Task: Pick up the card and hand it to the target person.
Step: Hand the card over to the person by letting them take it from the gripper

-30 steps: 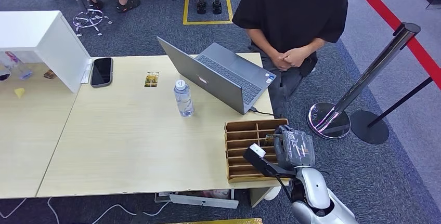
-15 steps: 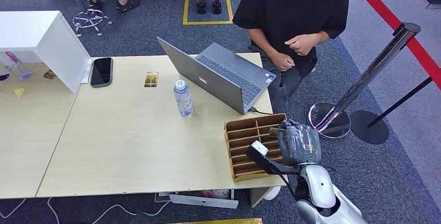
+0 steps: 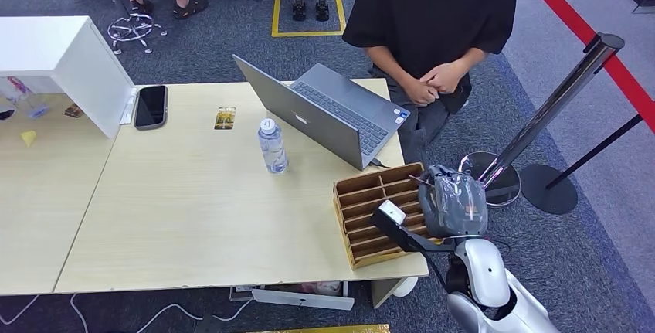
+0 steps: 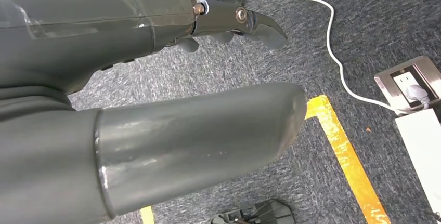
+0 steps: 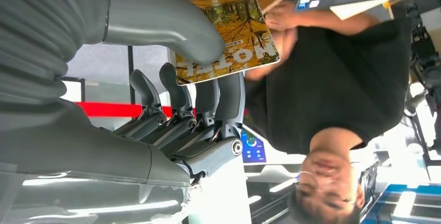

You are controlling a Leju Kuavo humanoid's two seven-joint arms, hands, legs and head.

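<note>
My right hand [image 3: 456, 202] hovers over the right end of the wooden slotted card box [image 3: 369, 217], at the table's near right corner. It pinches a yellow autumn-print card [image 5: 229, 31] between the thumb and the dark fingers [image 5: 208, 104]. The card points left, over the box. A person in a black T-shirt [image 3: 432, 16] sits beyond the table's right end with both hands clasped [image 3: 434, 80]. My left hand [image 4: 156, 78] hangs above grey carpet and holds nothing, its fingers apart.
On the table [image 3: 193, 217] stand an open laptop [image 3: 324, 109] and a water bottle [image 3: 272, 146], with a second card [image 3: 225, 118] and a phone [image 3: 151, 106] lying flat. A white box [image 3: 62, 59] stands at the left. A chrome stanchion [image 3: 541, 117] stands right of my arm.
My right hand has risen from the box with the card. The box has turned slightly. The person's hands parted, then clasped again.
</note>
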